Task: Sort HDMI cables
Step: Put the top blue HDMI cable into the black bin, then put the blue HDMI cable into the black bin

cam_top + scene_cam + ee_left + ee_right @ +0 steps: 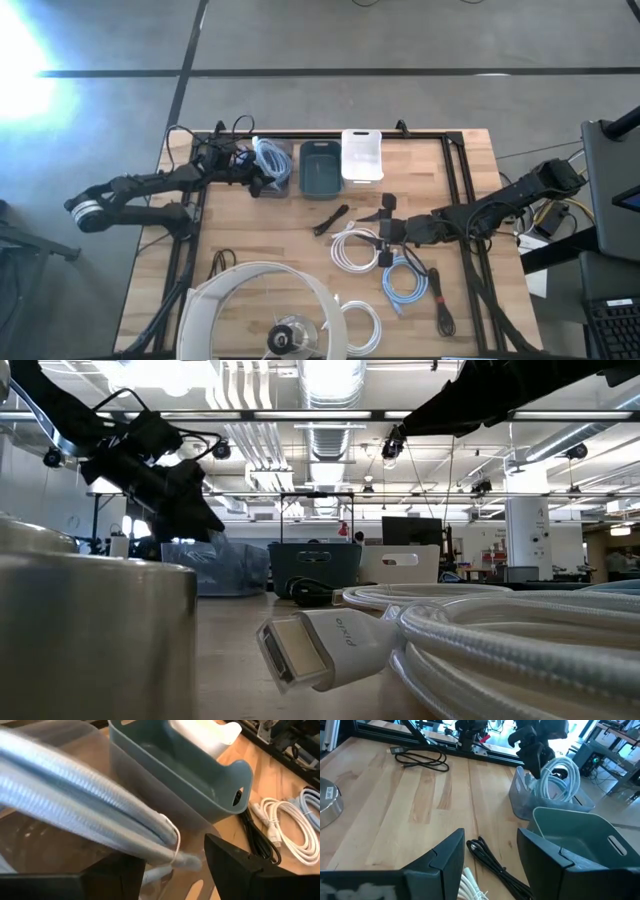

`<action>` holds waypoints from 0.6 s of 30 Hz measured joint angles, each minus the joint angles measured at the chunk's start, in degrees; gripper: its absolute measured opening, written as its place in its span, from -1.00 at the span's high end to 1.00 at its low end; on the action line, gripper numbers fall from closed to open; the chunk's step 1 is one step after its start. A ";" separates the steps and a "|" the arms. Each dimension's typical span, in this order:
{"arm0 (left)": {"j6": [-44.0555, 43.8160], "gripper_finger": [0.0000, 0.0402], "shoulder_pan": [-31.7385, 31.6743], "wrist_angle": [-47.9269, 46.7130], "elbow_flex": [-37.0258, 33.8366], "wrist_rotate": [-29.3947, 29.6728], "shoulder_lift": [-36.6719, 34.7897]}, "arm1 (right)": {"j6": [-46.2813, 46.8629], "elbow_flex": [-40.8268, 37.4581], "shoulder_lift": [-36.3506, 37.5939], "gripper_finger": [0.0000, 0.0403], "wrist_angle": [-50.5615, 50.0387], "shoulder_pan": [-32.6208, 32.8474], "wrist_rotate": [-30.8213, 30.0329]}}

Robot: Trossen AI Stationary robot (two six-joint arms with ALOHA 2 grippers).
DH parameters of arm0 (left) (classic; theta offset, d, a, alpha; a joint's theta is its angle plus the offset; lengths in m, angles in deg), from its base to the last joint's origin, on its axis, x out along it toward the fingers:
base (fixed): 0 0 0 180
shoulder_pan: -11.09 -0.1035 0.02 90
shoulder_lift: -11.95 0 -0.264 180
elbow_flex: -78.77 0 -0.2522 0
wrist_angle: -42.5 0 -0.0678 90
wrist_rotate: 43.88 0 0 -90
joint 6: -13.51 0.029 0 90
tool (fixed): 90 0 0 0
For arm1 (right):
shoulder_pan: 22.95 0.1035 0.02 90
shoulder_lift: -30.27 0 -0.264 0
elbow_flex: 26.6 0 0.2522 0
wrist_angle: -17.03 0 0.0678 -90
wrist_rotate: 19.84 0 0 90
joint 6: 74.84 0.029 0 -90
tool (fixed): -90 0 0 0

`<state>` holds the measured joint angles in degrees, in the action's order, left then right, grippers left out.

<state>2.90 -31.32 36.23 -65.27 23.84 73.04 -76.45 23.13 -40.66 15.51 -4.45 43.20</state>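
Over the clear bin [272,170] at about eleven o'clock on the table [300,250], my left gripper [262,183] hangs with its fingers about half open, holding nothing. The light blue cable [75,820] lies partly in that bin, though up close I cannot quite tell whether its coil has settled fully inside or leans on the wall. To finish this well, I should lift straight up, so no loop catches a finger and drags out. Beside it sit the teal bin [320,168] and the white bin [362,156]. My right gripper [383,235] waits open and empty near the middle, above a white cable [352,248], with a black cable [328,220] at ten o'clock from it and another blue coil [405,283] at five.
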 joint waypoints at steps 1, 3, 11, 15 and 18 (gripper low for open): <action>0.00 -0.01 0.00 -0.34 0.00 0.00 -0.25 | -0.04 0.00 0.00 0.12 -0.01 0.00 0.00; -0.02 -0.01 0.00 -1.99 0.00 0.02 -1.33 | -0.09 0.00 0.00 0.12 0.00 0.00 0.00; -1.00 -0.01 0.00 -14.98 0.28 0.76 -7.98 | -0.05 0.02 0.02 0.12 0.01 0.00 0.00; -1.09 -0.01 0.00 -20.00 0.29 1.41 -12.11 | -0.01 0.02 0.02 0.12 0.01 0.00 0.00; -1.51 -0.01 0.01 -21.52 0.30 1.44 -15.52 | 0.06 0.02 0.02 0.12 0.01 0.00 0.00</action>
<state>1.39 -31.31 14.71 -64.97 25.28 57.52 -76.38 23.15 -40.64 15.52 -4.45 43.20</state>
